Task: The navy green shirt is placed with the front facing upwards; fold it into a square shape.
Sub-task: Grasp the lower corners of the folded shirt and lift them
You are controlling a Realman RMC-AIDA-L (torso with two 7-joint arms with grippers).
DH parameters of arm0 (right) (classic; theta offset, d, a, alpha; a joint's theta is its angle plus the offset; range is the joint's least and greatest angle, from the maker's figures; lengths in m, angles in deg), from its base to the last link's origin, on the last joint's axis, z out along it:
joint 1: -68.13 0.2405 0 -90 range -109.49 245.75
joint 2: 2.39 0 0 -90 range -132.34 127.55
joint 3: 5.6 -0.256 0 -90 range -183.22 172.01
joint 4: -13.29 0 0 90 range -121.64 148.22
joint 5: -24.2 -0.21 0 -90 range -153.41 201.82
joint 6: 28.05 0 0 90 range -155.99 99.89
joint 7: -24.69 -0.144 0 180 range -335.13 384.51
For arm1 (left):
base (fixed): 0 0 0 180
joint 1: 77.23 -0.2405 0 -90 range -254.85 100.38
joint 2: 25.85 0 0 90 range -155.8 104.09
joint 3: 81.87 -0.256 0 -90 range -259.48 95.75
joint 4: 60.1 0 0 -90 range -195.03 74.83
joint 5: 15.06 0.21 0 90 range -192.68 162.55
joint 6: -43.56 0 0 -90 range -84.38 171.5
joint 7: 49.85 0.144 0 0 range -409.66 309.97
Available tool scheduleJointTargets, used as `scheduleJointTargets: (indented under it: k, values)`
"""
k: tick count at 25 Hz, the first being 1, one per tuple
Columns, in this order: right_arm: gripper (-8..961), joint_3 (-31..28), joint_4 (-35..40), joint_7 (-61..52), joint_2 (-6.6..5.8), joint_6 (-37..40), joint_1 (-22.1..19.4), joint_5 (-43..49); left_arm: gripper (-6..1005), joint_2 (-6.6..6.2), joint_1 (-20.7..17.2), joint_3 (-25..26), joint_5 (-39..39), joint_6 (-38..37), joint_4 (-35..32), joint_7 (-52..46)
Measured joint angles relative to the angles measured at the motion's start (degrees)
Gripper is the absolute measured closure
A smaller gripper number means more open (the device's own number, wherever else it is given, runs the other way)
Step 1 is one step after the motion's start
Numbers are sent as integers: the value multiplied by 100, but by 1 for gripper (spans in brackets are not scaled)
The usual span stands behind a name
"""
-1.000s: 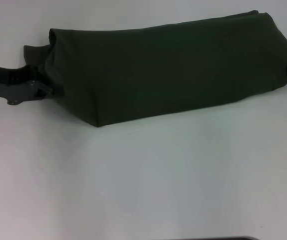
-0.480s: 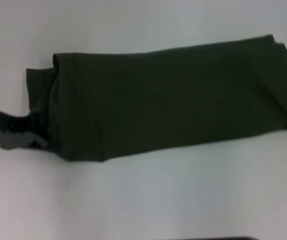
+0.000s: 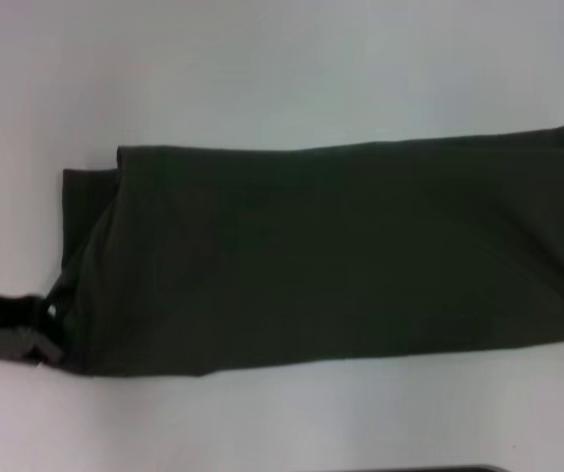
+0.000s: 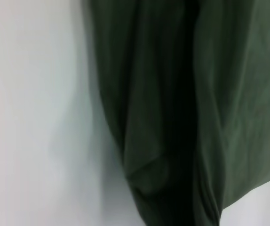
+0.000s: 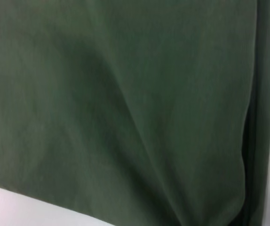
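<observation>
Navy green shirt (image 3: 331, 261) lies as a long folded band flat on the white surface (image 3: 282, 69), prob laid lengthwise for the next cross-fold; left gripper (image 3: 27, 334) at shirt's near-left corner, finger state can't tell; right gripper not seen.
</observation>
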Motion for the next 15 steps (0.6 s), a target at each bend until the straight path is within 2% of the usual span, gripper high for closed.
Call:
scheduleJointTargets:
  k: [7,15]
  values:
    - [942,8,26,63,17,65,-48,28,967,29,-159,21,240,-124,96,-12]
    - [942,70,24,79,18,105,-43,31,964,33,-109,2,287,-49,70,-15]
